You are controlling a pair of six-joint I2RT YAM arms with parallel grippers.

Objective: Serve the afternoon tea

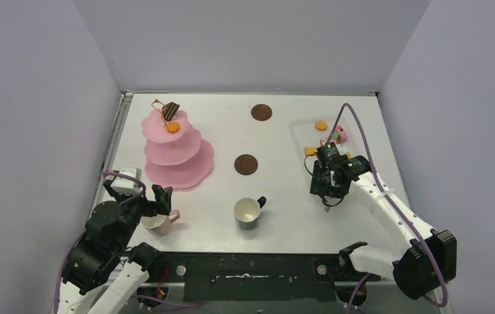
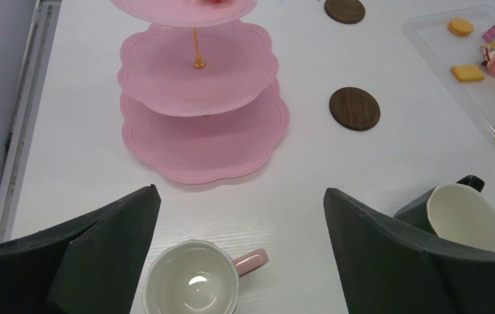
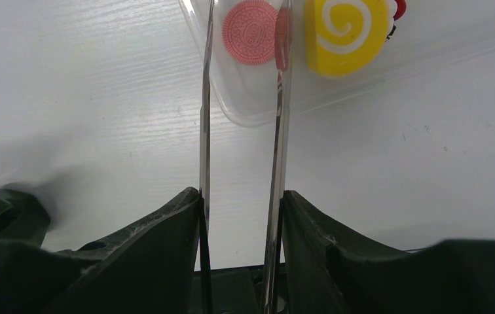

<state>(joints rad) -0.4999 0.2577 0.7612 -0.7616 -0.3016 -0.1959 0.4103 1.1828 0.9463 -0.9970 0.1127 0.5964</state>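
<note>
The clear tray is hard to make out from above, a faint outline at 2 o'clock on the table, and the right arm covers its near corner. In the right wrist view the tips of the tongs run off the top edge. It cannot be told whether they touch the ridged pink cookie seen between the blades. A yellow swirl roll lies just at 3 o'clock of it. The right gripper is clenched on the two thin, clear plastic blades, forearm stretched toward the tray.

The pink mug has its near rim cut off in the left wrist view (its handle points to 3 o'clock). The left gripper hangs over it, fingers spread wide and released, arm folded at 7 o'clock. The glossy black mug, cream inside, stands at 6 o'clock of the nearer coaster, a round wood-grained disc. The far coaster lies at 12. The scalloped pink stand rises at 10 o'clock, with a chocolate slice and an orange flower on its top tier.
</note>
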